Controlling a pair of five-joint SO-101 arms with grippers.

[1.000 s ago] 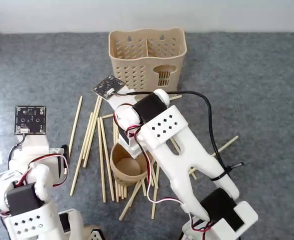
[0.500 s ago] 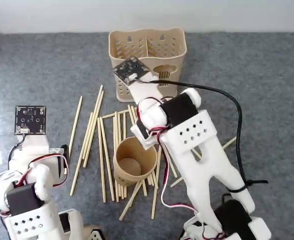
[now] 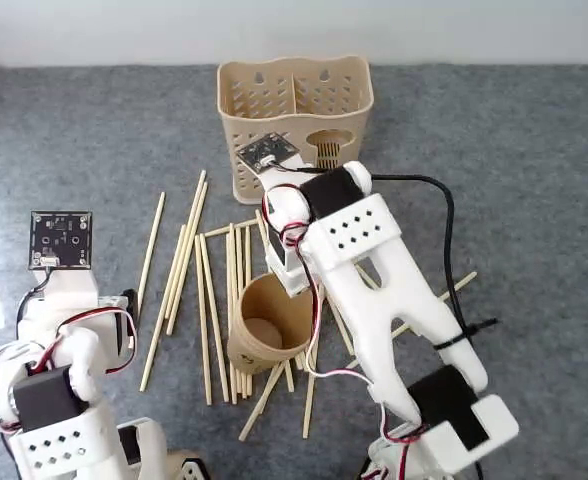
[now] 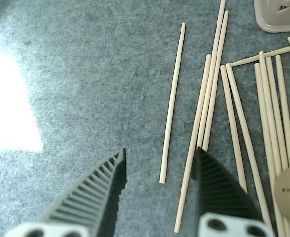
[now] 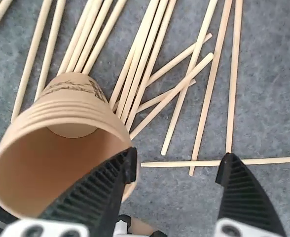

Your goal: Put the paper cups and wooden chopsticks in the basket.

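Paper cup (image 3: 267,325): tilted on scattered wooden chopsticks (image 3: 203,300), short of the basket (image 3: 294,110); it stood more upright before. Right hand (image 5: 179,158): open beside the cup's wall, had moved towards the basket. Left hand (image 4: 159,154): open over the table (image 3: 534,200), unmoved.

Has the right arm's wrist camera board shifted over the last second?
Yes. The wrist camera board has swung right and towards the basket, from beside its front-left corner to over its front wall in the high view.

The paper cup (image 3: 269,325) lies tilted over the scattered chopsticks (image 3: 204,300), with the basket (image 3: 294,125) behind them.
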